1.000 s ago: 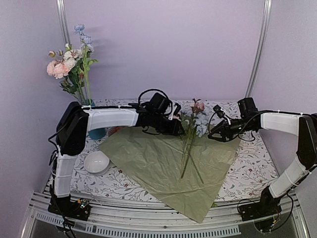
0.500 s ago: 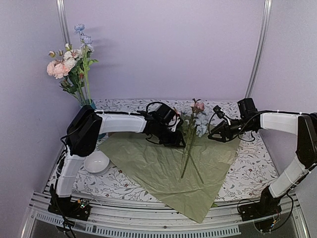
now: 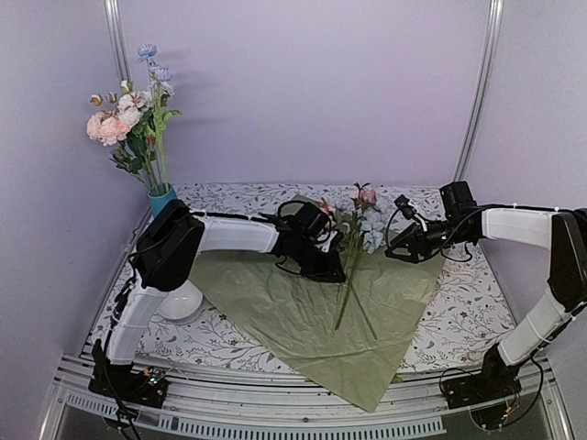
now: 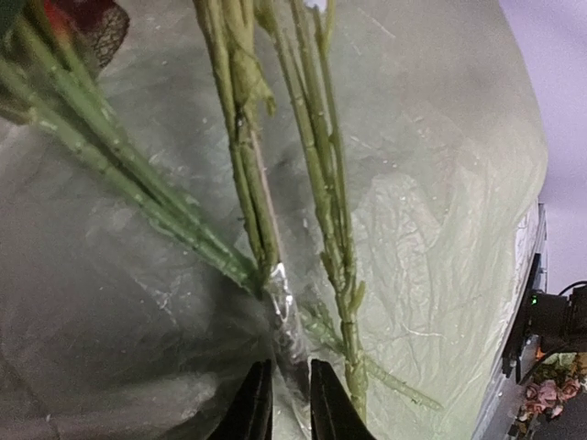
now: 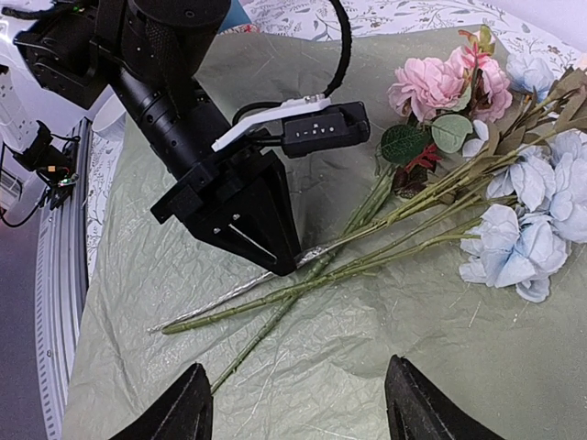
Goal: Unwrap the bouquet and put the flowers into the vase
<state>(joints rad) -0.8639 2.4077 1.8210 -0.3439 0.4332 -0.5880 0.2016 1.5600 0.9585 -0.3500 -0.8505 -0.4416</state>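
Down and rightward goes the left arm since a second ago, its elbow swinging in over the white bowl (image 3: 183, 302), and the left gripper (image 3: 337, 273) now sits on the loose stems at mid-frame. Its fingers have narrowed sharply: in the left wrist view they pinch either side of the silver-wrapped stem (image 4: 284, 312), so I read that as a grasp made, or all but made. The right gripper (image 5: 298, 403) hasn't budged, jaws spread wide and empty, hovering just right of the flower heads. The remaining flowers (image 3: 359, 225) lie on the olive-green sheet (image 3: 293, 321) at centre. The teal vase (image 3: 162, 199) stands well apart at upper left, already holding several blooms (image 3: 124, 119). The wrapping is still on, but this looks like the next pick for the vase. That thin stem could slip, or drag its neighbours along.
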